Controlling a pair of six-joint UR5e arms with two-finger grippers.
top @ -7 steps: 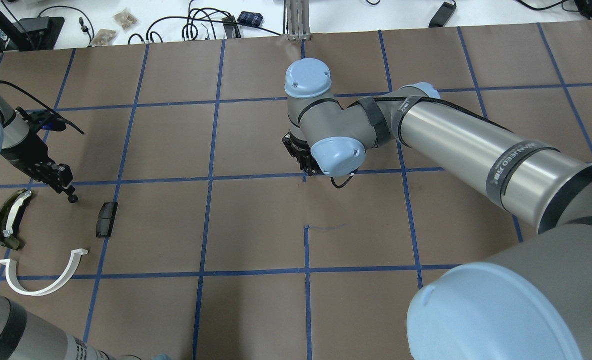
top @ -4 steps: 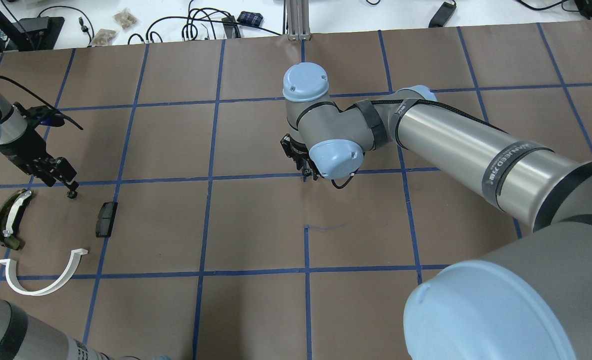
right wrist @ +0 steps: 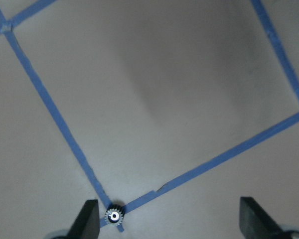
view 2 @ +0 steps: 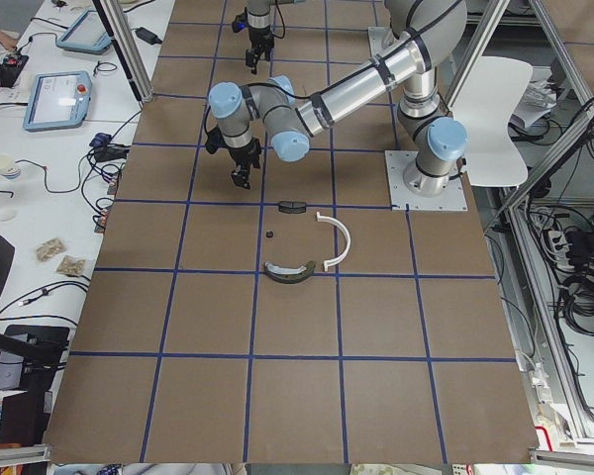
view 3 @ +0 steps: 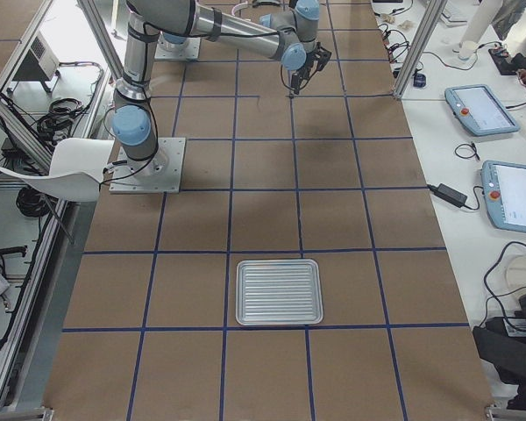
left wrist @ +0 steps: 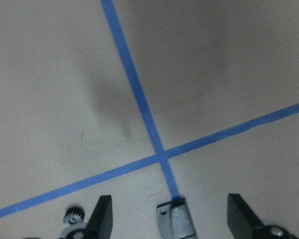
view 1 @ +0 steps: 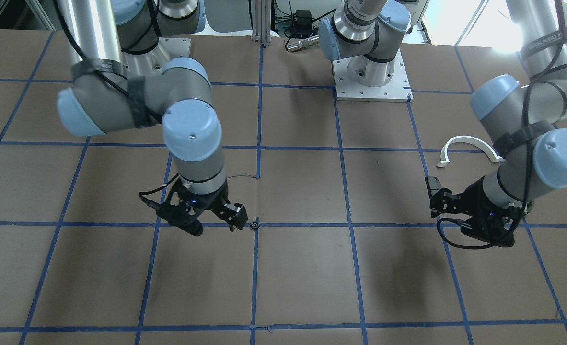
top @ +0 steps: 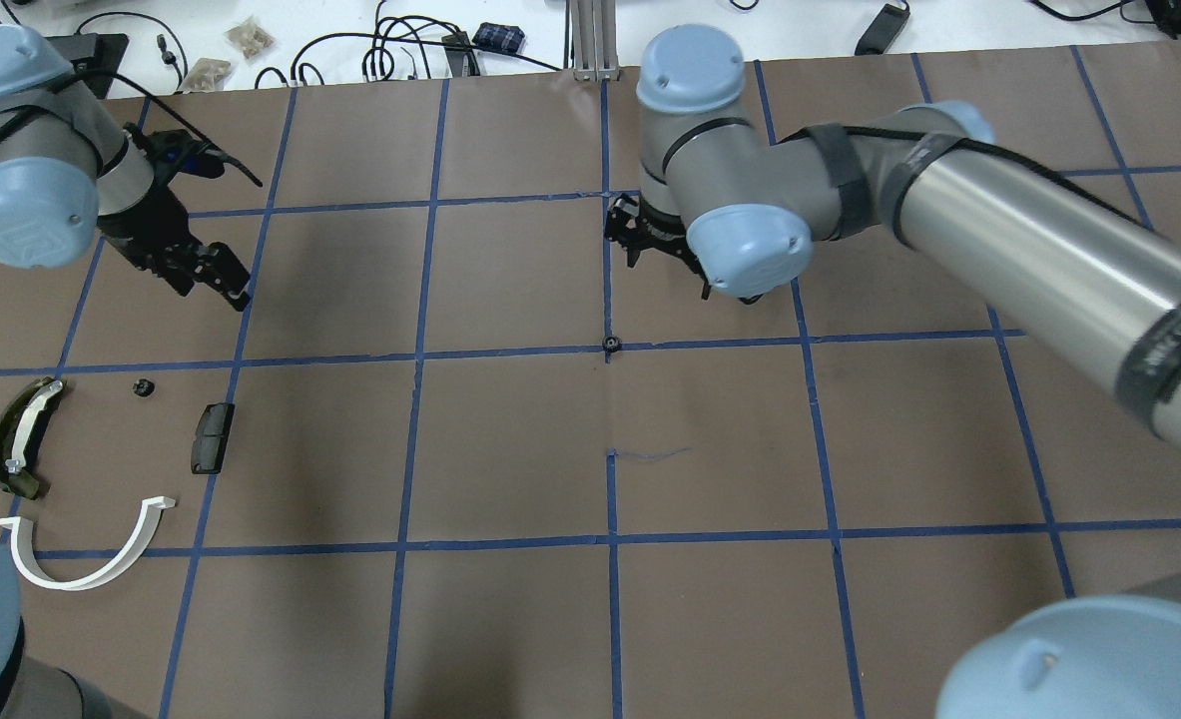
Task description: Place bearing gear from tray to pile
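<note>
One small black bearing gear (top: 611, 345) lies on the tape crossing at the table's middle; it also shows in the front view (view 1: 254, 224) and the right wrist view (right wrist: 113, 215). A second gear (top: 141, 387) lies in the pile, between the olive curved piece (top: 21, 439) and the black block (top: 213, 436), beyond the white half-ring (top: 81, 559). My left gripper (top: 223, 278) is open and empty, raised beyond the pile (left wrist: 168, 196). My right gripper (top: 632, 235) is open and empty, raised beyond the middle gear (right wrist: 169, 201). The silver tray (view 3: 279, 291) shows only in the right side view.
Blue tape lines grid the brown table cover (top: 510, 449). Cables and small bags (top: 251, 40) lie on the white bench past the far edge. The right arm's long link (top: 1029, 230) spans the table's right half.
Both grippers have risen and moved toward the far edge. The left one let go of a gear, which now lies in the pile. A gear now lies where the right gripper hung.
</note>
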